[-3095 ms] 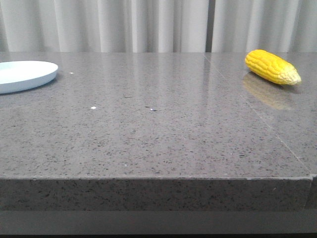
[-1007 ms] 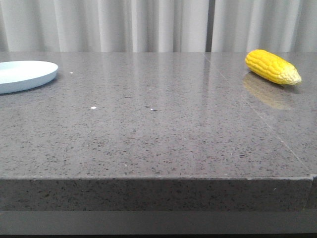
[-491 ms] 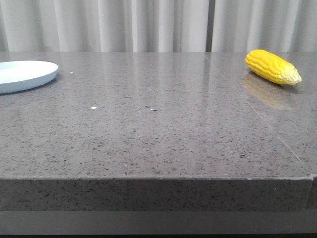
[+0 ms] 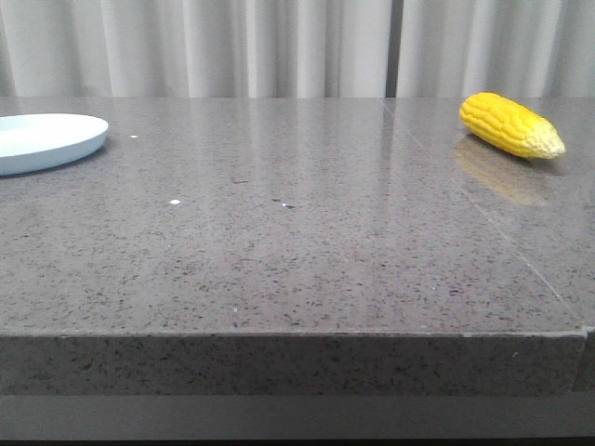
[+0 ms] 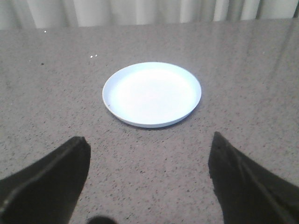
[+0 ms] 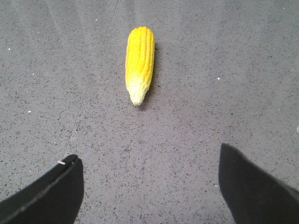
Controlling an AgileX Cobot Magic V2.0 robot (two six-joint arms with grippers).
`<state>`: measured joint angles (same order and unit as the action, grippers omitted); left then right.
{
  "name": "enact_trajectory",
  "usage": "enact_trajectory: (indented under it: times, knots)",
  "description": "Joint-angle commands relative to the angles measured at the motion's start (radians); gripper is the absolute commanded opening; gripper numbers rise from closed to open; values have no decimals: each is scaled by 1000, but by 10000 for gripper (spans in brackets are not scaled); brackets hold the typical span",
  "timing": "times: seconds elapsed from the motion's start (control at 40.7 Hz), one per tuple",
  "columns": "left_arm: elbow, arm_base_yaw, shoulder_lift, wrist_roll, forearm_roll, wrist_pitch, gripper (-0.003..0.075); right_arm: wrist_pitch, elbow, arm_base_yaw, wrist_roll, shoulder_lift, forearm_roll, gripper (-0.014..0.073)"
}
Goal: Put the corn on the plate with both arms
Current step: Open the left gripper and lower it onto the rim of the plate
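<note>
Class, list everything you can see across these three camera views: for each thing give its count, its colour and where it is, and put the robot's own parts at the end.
Bright yellow corn cob with a pale whitish tip: one, yellow, lying on its side at the far right of the table.
Round shallow plate: one, pale blue-white, at the far left of the table, nothing on it.
Speckled stone table: one, grey, under both items.
Pleated curtain: pale grey-white, behind the table.
Left gripper: one, black fingers spread apart, the plate ahead of it.
Right gripper: one, black fingers spread apart, the corn ahead of it, not touching.
</note>
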<state>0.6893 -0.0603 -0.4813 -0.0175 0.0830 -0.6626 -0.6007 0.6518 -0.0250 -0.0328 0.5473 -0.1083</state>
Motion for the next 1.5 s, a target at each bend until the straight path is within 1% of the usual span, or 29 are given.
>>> enact_trajectory:
  times: [0.0, 0.123, 0.344, 0.54, 0.639, 0.712, 0.811, 0.933, 1.007, 1.105, 1.179, 1.302, 1.474]
  knots:
    - [78, -6, -54, -8, 39, -8, 526, 66, 33, -5, -3, 12, 4, 616]
    - [145, -6, -138, -8, 39, -64, 526, 66, 33, -5, -3, 12, 4, 616]
    - [212, -6, -317, -8, 41, -55, 526, 66, 33, -5, -2, 12, 4, 616]
    - [265, -3, -471, -8, 55, -85, 526, 66, 33, -5, -2, 12, 4, 616]
    - [293, 34, -545, 0, 58, -71, 526, 66, 33, -5, -2, 12, 4, 616]
    - [320, 85, -599, 2, 35, -57, 526, 66, 33, -5, -2, 12, 4, 616]
    - [365, 152, -676, 82, -50, -48, 526, 66, 33, -5, -2, 12, 4, 616]
    - [421, 244, -764, 247, -270, -52, 526, 66, 33, -5, -2, 12, 3, 616]
    - [448, 295, -818, 339, -433, -45, 526, 66, 33, -5, -2, 12, 3, 616]
    - [480, 336, -881, 453, -615, -40, 526, 66, 33, -5, -2, 12, 3, 616]
    - [508, 344, -932, 514, -689, -36, 526, 66, 33, -5, -2, 12, 3, 616]
    - [558, 344, -1013, 519, -701, -3, 526, 66, 33, -5, -2, 12, 3, 616]
    - [625, 344, -1111, 519, -687, 10, 526, 66, 33, -5, -2, 12, 3, 616]
